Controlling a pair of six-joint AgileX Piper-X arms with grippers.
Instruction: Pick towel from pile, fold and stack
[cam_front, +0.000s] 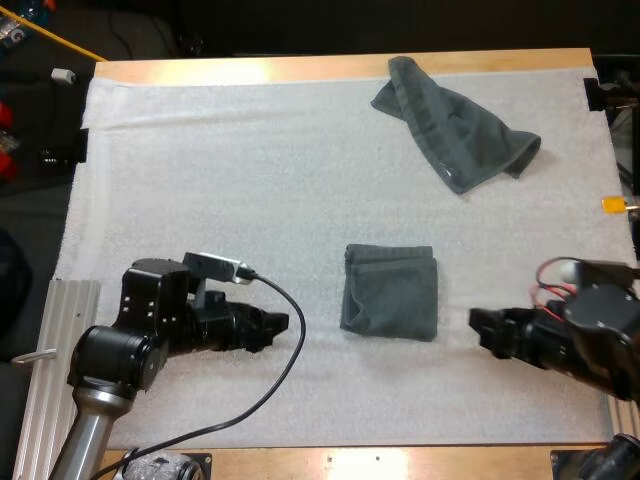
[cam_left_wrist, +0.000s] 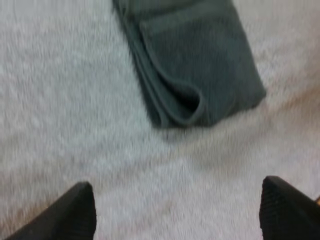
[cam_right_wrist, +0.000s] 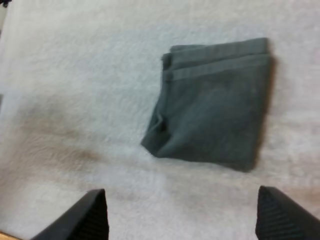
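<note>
Reaching for the folded towel comes next, we judge; better pinch one corner. Our left gripper (cam_front: 278, 326) and right gripper (cam_front: 480, 328) flank the folded towel (cam_front: 390, 292), both spread, empty

1. The folded towel (cam_front: 390, 292) is lying on the mat (cam_front: 200, 180) covering the table (cam_front: 250, 68).
2. The crumpled towel (cam_front: 455, 125) is lying at one o'clock from it, well apart.
3. The left gripper (cam_front: 282, 323) is sitting at nine o'clock of the folded towel, the right gripper (cam_front: 476, 322) at three o'clock.
</note>
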